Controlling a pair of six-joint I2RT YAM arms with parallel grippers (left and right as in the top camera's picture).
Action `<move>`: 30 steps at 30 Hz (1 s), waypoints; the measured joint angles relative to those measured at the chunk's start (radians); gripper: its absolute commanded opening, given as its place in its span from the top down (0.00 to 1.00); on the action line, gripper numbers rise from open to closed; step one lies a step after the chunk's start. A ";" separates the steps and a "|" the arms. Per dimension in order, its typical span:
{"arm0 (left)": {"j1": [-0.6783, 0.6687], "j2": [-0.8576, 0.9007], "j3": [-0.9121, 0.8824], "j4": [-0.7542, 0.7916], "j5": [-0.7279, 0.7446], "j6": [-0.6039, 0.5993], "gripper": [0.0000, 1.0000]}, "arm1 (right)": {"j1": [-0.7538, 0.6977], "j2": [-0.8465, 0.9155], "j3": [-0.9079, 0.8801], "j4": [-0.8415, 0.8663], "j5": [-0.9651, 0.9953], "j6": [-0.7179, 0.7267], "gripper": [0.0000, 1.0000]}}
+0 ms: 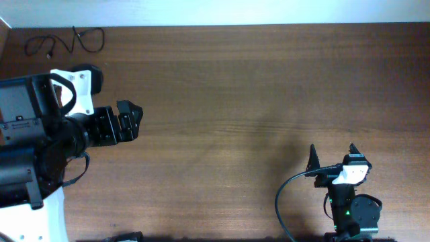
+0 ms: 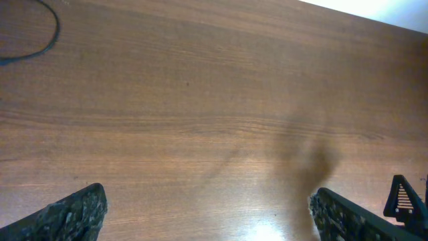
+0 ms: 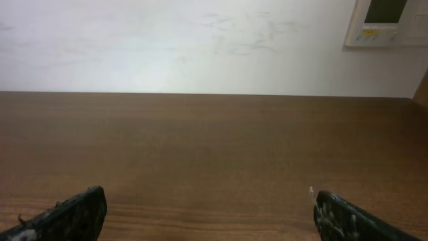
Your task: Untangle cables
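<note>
Looming largest under the overhead camera, the left arm's black and white housing (image 1: 40, 128) is seen at the left edge of the brown wooden tabletop (image 1: 235, 87), with the left tool (image 1: 134, 121) pointed toward the middle of the table and its jaws spread wide apart, nothing held between them. In the left wrist view, its two dark fingers (image 2: 73, 214) are seen at the bottom corners, with bare wood between them. The cables (image 1: 64, 42) are found in the far left corner of the tabletop, laid out as thin black loose loops well apart from both tools; how many strands lie there cannot be made out. The right tool (image 1: 332, 156) is held near the table's near right edge, jaws likewise parted and empty, with a thicker black arm cable (image 1: 285, 195) curved beside it. A white wall (image 3: 167, 40) and a pale wall panel (image 3: 384, 20) are seen beyond the table's far edge.
</note>
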 measured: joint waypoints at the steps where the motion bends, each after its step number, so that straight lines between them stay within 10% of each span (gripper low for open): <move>1: 0.000 0.000 0.000 0.000 0.000 0.000 0.01 | 0.000 0.000 0.000 0.000 0.000 0.000 0.02; 30: 0.000 -0.003 -0.001 -0.034 -0.050 0.000 0.01 | 0.000 0.000 0.000 0.000 0.000 0.000 0.02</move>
